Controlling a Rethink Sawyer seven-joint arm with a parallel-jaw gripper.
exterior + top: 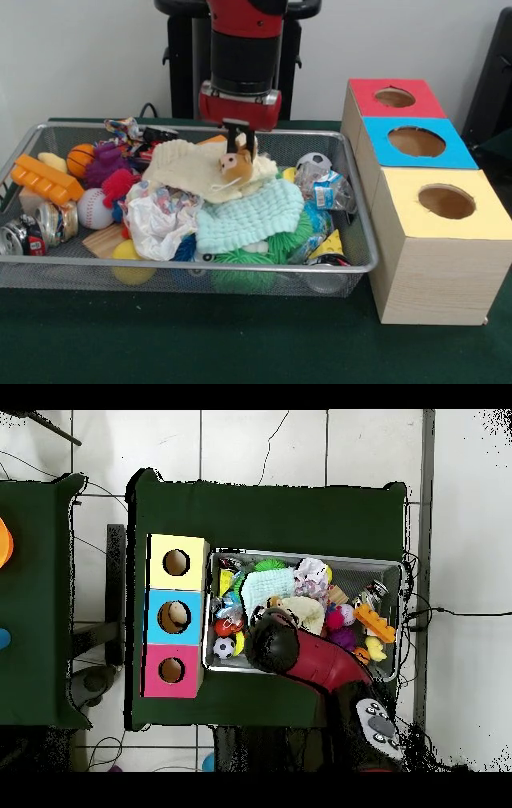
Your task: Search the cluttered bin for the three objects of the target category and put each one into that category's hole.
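One bin (356, 200), three holes: red (394, 98), blue (416, 142), yellow (446, 202). The gripper (238, 144) is closed on what seems a small brown plush toy (235, 166), just above the cream cloth (188, 164).

This looks like a robotics lab. A red and black arm (244, 56) on a pedestal stands at a table (200, 336) draped in green cloth, over a pale tiled floor (300, 444) with loose cables (455, 612), against a bare white wall (80, 56).
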